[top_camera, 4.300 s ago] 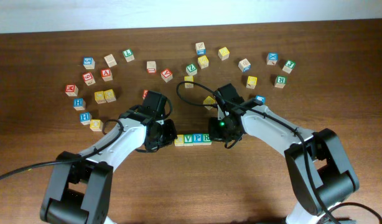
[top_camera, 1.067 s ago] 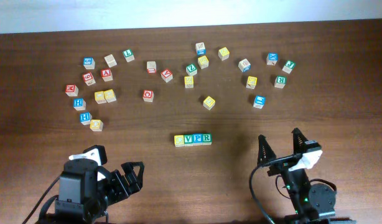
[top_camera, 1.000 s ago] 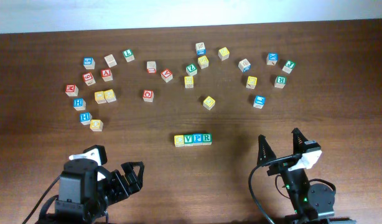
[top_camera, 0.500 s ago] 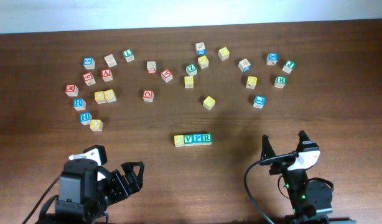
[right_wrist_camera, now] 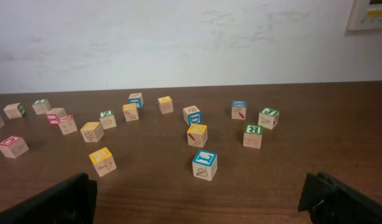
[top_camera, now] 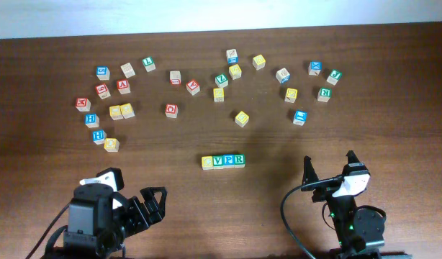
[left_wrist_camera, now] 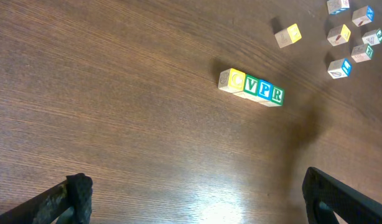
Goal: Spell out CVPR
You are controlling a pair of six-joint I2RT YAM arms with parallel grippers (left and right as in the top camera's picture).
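Overhead shows CVPR row [top_camera: 223, 161] complete; hold left hand [top_camera: 155, 201] at seven o'clock, right hand [top_camera: 327, 160] at five, both spread, empty.

Four touching blocks [top_camera: 223, 161] form a straight row reading CVPR.
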